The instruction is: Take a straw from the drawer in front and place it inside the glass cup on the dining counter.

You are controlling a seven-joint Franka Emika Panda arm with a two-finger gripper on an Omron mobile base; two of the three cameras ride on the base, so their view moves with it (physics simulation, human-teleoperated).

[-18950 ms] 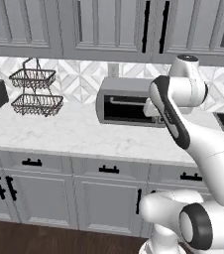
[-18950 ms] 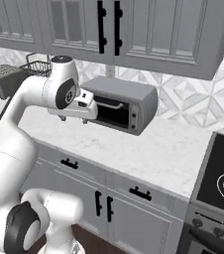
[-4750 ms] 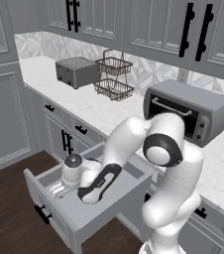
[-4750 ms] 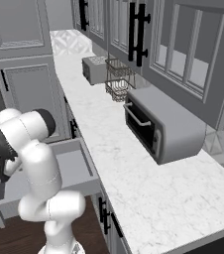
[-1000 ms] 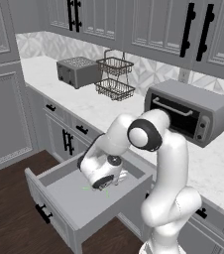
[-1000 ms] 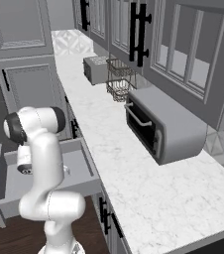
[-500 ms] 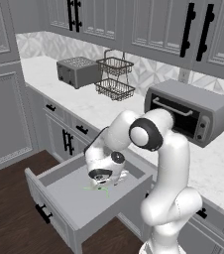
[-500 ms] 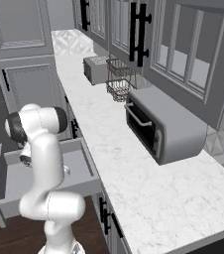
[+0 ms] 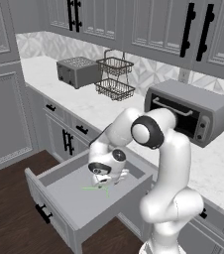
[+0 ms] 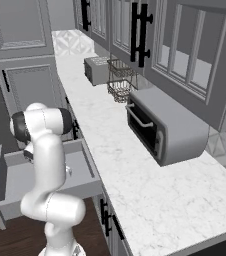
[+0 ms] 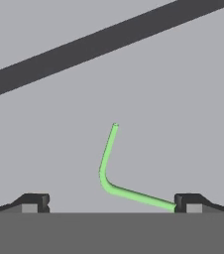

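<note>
Where drawer point(image 9: 79, 198) gapes — one straw point(image 11: 109, 168), one gripper point(image 11: 109, 202) spread.

Light-green straw point(image 11: 107, 174) lies flat on the grey drawer floor point(image 11: 183, 99), bent partway along: one leg runs up toward the middle of the view, the other slants down and right to meet the right fingertip. Gripper point(image 11: 111, 203) looks straight down on it with jaws spread wide, the two dark fingertips point(image 11: 34, 202) low in the view, well apart, and the straw's bend lying between them, about midway. A dark band, a shadow or the drawer's edge, I cannot tell which, crosses the upper part of the floor on a slant, rising to the right.
</note>
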